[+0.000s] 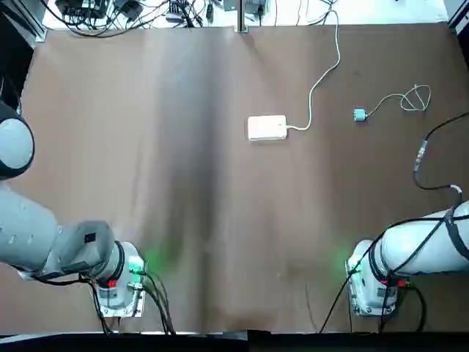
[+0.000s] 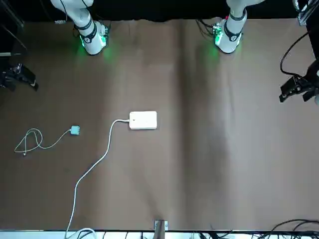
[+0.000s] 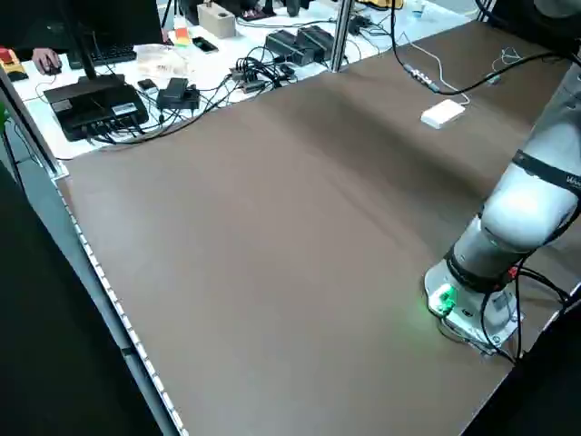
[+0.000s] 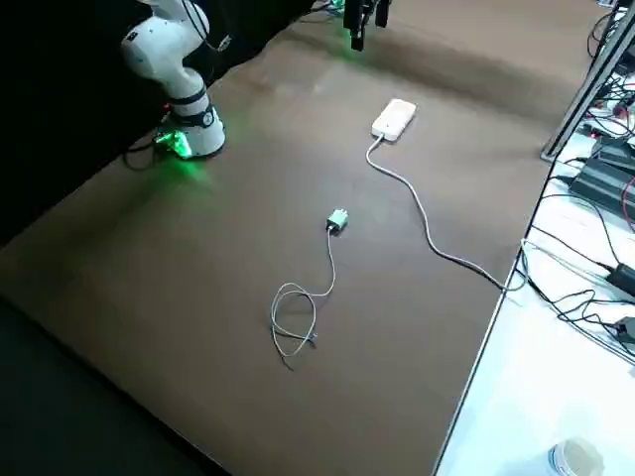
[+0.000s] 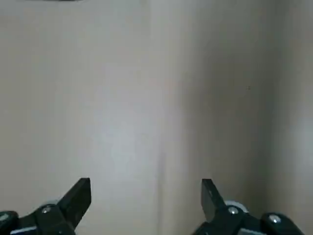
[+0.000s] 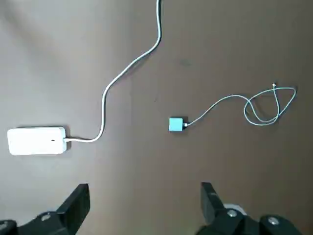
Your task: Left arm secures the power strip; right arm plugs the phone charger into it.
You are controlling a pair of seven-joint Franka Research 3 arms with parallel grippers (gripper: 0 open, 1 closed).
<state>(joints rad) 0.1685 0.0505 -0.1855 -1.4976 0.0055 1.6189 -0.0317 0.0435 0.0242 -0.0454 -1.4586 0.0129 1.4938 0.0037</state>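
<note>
The white power strip (image 1: pixel 266 127) lies flat near the table's middle, its thick white cord (image 1: pixel 321 73) running to the far edge. The small teal phone charger (image 1: pixel 359 114) sits to its right, its thin cable looped (image 1: pixel 415 97) beyond it. Both also show in the right wrist view: power strip (image 6: pixel 36 141), phone charger (image 6: pixel 176 124). My right gripper (image 6: pixel 144 192) hovers open high above them, off to the near right side. My left gripper (image 5: pixel 145 188) is open over bare tabletop at the left side, far from the strip.
The brown table (image 1: pixel 183 220) spreads wide around the two items. Beyond its far edge a white bench (image 3: pixel 136 82) carries cables and electronics. A black cable (image 1: pixel 425 158) hangs by the right arm. Both arm bases (image 1: pixel 121 282) stand at the near edge.
</note>
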